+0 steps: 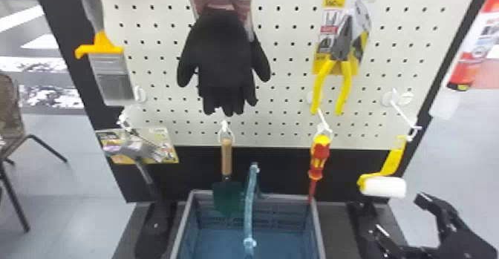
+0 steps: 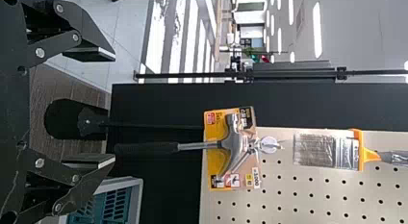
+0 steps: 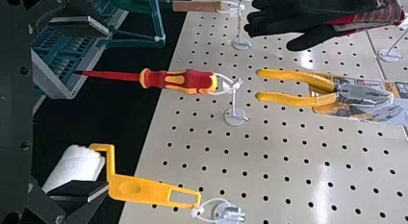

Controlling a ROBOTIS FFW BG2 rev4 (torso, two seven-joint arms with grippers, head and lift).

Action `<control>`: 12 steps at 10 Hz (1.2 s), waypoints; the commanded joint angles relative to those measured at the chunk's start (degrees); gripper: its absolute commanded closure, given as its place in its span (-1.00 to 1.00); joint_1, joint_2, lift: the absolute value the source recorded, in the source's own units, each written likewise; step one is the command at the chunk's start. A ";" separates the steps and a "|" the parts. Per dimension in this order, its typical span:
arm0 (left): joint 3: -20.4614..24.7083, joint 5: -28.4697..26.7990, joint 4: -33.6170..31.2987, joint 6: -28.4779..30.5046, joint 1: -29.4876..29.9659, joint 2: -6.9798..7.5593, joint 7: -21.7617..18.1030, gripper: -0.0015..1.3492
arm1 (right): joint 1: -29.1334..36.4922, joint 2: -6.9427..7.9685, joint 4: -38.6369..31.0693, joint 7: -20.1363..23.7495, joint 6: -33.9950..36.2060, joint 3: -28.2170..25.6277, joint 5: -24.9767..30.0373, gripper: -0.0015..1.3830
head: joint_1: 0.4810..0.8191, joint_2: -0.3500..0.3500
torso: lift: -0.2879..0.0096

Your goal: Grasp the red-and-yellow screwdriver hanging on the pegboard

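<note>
Pale pegboard, black-bordered, with grey floor beyond on either side. Hanging low from it by a white loop on a white hook: red-and-yellow screwdriver, handle up, shaft down near the back right corner of the plastic crate. Cannot tell whether touching the rim.

At lower right, right gripper, with fingers spread wide and nothing between the pads; apart from the screwdriver, with the paint roller hanging nearer. Off to the other side, left gripper, also spread and empty, before the claw hammer.

Likeliest trouble: fouling the paint roller. In the right wrist view, lies partly behind one finger, so could be knocked, dragged along or trapped with the handle on a straight push forward. Better to shift toward the screwdriver first, then advance. Free to swing on its loop, too; might twist or swing aside if brushed by one finger before the other. Too low a grasp would probably meet the slim shaft or bump the crate; too high, the loop or the yellow-handled pliers. Best to aim for mid-handle, centred, before closing.
</note>
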 commanded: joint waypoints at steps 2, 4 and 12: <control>-0.28 0.00 0.13 0.17 -0.49 0.35 0.00 -0.24 | -4.58 -0.48 2.93 2.40 1.49 1.17 0.05 -0.75 | -0.60 0.00 | 0.26; -0.28 0.00 0.13 0.35 -0.61 0.27 0.00 -0.24 | -6.55 -0.39 3.78 4.51 3.16 1.52 0.58 -0.75 | -0.60 0.00 | 0.26; -0.46 0.00 0.41 0.43 -1.60 0.44 0.00 -0.24 | -16.52 -0.92 9.26 9.16 6.68 6.27 2.42 -0.75 | -0.60 0.00 | 0.26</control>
